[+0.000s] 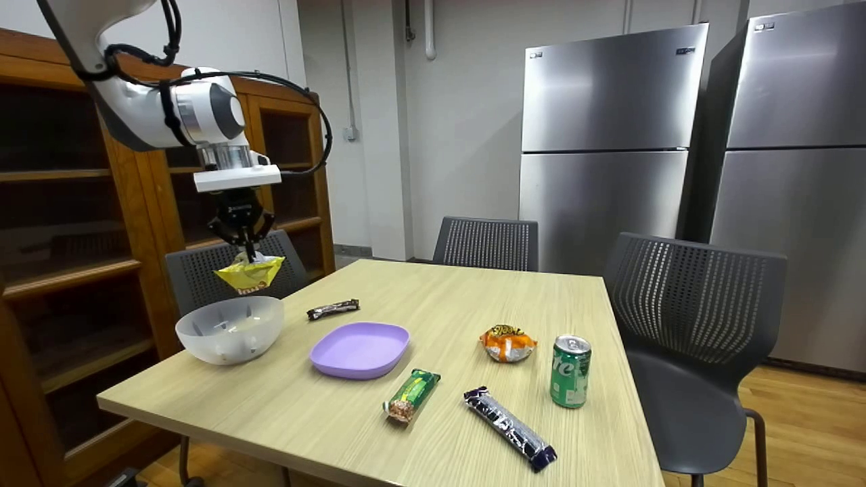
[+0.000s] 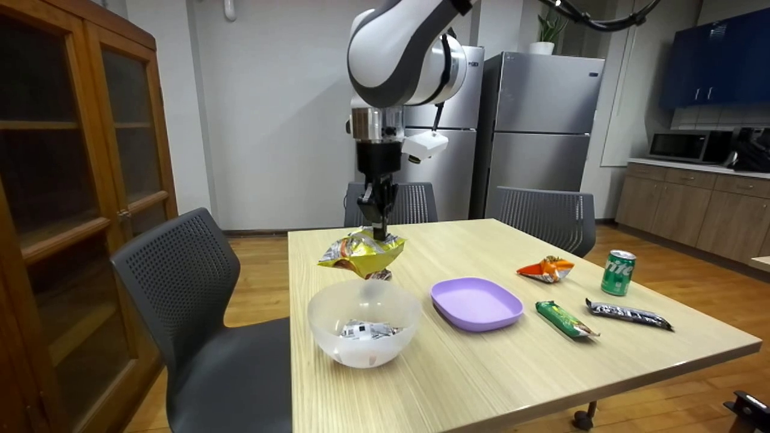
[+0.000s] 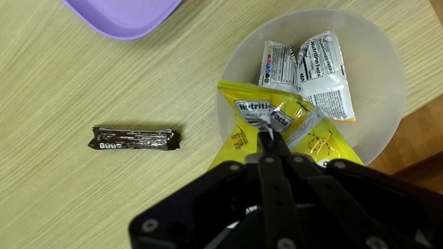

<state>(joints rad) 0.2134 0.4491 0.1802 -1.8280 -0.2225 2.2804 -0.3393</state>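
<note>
One yellow packet [image 2: 364,255] hangs beneath the tool [image 2: 379,233], apparently pinched mid-back.

And there it is on the yellow bag [image 3: 232,148] in the wrist view — "Nutriti", then a crease, then "Facts"; over to the silver packet [image 3: 327,77] in the bowl [image 3: 389,79], crisp and legible, "Nutrition Facts" with "GUARANTEED FRESH" beside it; across to the green can [image 2: 618,273], showing "rite" in an exterior view; the orange packet [image 1: 507,343] has lettering too crumpled to make out — too small, likewise, the print on the brown bar [image 3: 135,139] and the badges on a steel fridge [image 1: 609,101].
</note>
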